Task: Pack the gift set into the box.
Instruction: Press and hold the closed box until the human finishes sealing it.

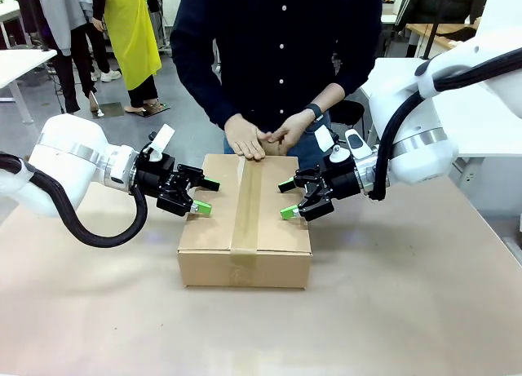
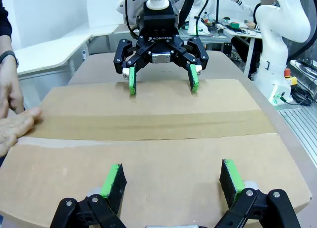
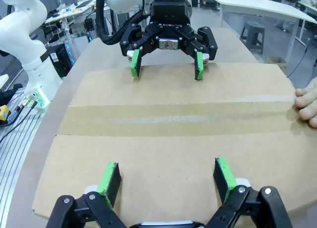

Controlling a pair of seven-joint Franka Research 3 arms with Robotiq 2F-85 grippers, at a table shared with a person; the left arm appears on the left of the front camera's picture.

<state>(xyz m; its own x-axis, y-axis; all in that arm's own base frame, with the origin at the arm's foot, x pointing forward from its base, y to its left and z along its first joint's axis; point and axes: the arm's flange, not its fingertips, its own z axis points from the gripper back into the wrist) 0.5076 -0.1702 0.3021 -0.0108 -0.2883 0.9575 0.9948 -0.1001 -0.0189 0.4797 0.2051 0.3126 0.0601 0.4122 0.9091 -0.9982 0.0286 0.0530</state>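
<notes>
the box (image 1: 245,229) sits in the middle of the bench (image 1: 391,311), its flaps down and a strip of tape (image 1: 246,205) running along the top seam, away from the robot toward the person. its long axis follows that seam. the gift set is not to be seen; judging by the closed, taped top it is likely inside already, though the pictures cannot confirm that.

the left hand (image 1: 204,195) reaches in over the left part of the box top, its fingers spread wide and holding nothing. the right hand (image 1: 288,198) mirrors it over the right part, also wide open and empty. in each wrist view the two hands face one another straight across the box top, with the tape line lying crosswise between them. both are about equally near, one per long side.

the person's hands (image 1: 269,135) press on the far end of the top, over the tape's end.

any next move looks symmetrical: each hand would meet its own long side of the box, not the ends.
</notes>
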